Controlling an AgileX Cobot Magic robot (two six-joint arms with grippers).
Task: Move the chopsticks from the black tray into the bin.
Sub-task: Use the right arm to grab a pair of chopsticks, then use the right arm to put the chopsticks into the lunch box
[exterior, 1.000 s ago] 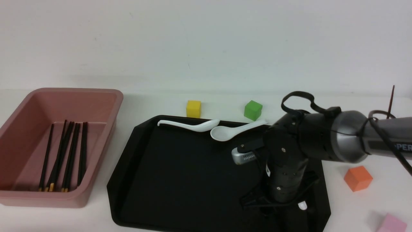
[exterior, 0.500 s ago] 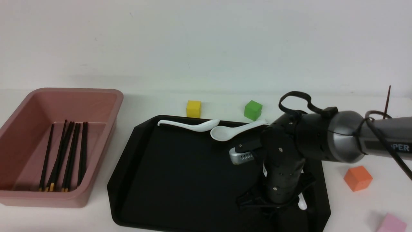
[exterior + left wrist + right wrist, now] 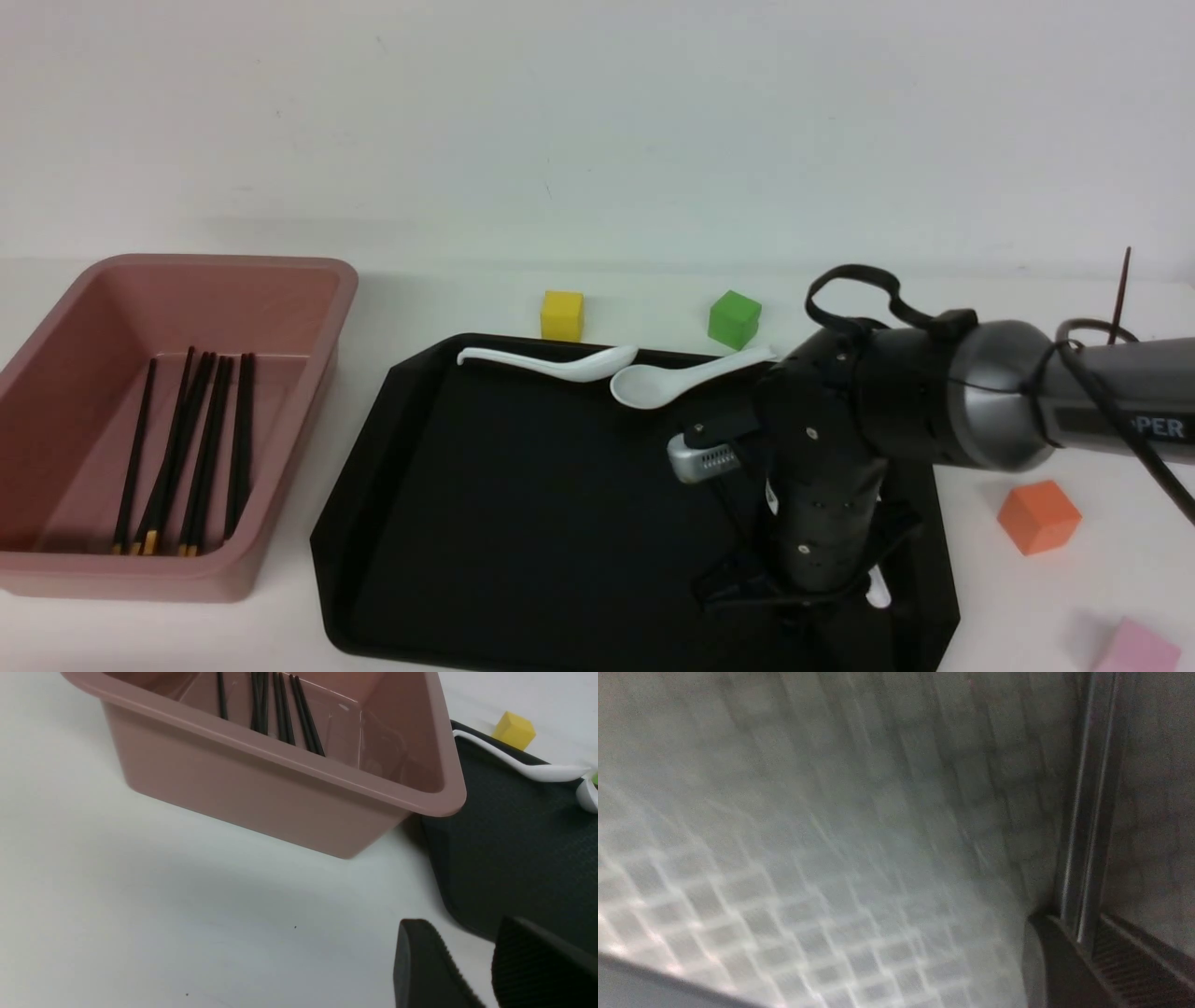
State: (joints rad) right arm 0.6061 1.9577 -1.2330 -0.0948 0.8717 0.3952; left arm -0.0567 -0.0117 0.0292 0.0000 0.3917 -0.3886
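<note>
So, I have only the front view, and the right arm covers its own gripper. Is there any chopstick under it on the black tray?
Observer: Yes. In the right wrist view one chopstick runs between the fingers of the right gripper, close to the black tray. They already press it.
Operator: And the other arm? I do not see it at all.
Observer: The left gripper is open and empty, over the white table beside the bin.

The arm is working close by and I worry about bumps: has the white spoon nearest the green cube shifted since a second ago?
No. The spoon lies just as before, with its handle tip just below the green cube.
</note>
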